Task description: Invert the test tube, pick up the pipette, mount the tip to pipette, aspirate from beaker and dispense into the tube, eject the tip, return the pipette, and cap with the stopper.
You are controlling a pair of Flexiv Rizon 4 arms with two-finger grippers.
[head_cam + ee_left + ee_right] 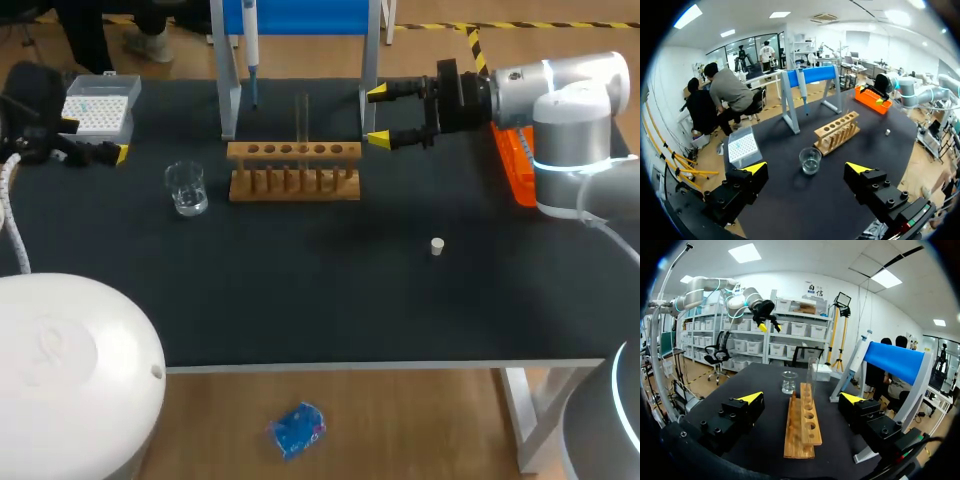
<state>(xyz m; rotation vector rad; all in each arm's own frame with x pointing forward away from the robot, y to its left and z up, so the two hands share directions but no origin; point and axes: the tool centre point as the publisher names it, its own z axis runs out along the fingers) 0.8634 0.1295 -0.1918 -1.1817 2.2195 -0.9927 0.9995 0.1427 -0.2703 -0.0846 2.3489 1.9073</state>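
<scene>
Looks like step one is done: test tube stands in rack, mouth up. Right pincer at rack's 3 o'clock, wide open, empty. Next: stay still, open, while left pincer moves away to the left.

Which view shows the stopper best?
The head view: the stopper sits alone, unblocked, right of the rack. The left wrist view shows the stopper as a far speck; the right wrist view misses it.

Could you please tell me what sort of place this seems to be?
Probably a lab bench for liquid handling: a wooden rack, a glass beaker and a pipette hanging on a stand.
</scene>
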